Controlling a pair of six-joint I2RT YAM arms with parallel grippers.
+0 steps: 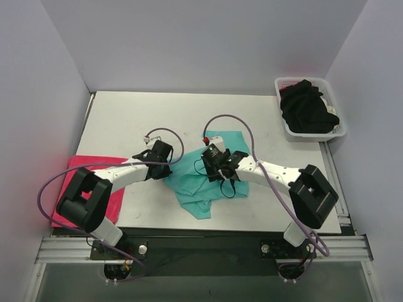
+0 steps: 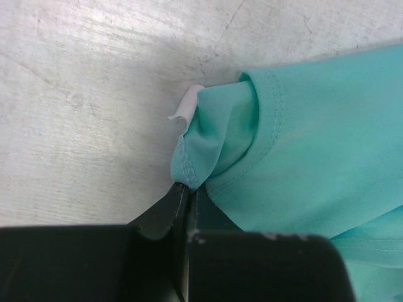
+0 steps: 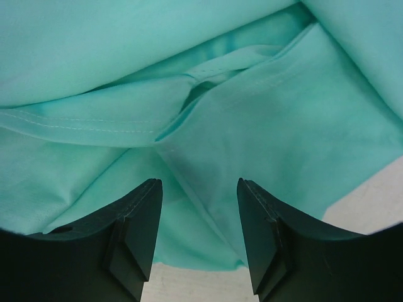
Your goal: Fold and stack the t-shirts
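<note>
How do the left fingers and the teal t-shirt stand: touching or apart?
Touching. The left wrist view shows the left fingers pinched shut on the teal t-shirt at its hem.

No writing can be read anywhere. The white tag (image 2: 184,107) on the teal t-shirt (image 2: 308,145), just beyond the left pincer (image 2: 188,187), looks blank.
</note>
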